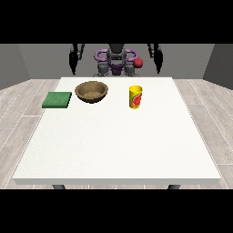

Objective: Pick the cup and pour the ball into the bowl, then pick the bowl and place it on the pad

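Observation:
A yellow cup [135, 97] with a red mark stands upright on the white table [113, 145], right of centre at the far side. Its inside does not show, and I see no ball in it. To its left sits a brown wooden bowl [92, 91], upright. A flat green pad [57, 99] lies at the table's left edge, beside the bowl. Both hands hang behind the table's far edge, well apart from all three things. The hand at the view's left [73, 61] and the hand at the view's right [158, 59] point down with straight fingers and hold nothing.
The robot's torso [116, 61] stands behind the far edge, and a red ball is in the air above the cup. Grey wooden floor surrounds the table.

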